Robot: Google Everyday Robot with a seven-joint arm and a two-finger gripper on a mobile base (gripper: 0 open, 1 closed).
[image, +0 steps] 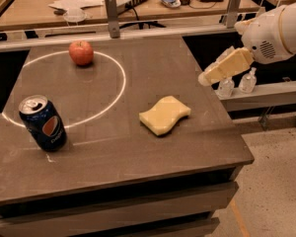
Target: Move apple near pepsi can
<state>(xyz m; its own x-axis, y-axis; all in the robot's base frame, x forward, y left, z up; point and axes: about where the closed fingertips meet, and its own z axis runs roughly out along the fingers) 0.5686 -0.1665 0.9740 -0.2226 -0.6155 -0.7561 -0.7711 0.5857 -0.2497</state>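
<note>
The gripper hovers off the table's 3 o'clock edge; wide or narrow, I cannot tell. The apple sits at 11 o'clock and the pepsi can at 8. A low reach could sweep the sponge, and a glancing touch could roll the apple.

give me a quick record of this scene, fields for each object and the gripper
apple: far left of the table, on the white ring
pepsi can: upright, near left, at the ring's near arc
sponge: flat, right of centre
gripper: in the air at the table's right side, touching nothing
task state: apple and can far apart
</note>
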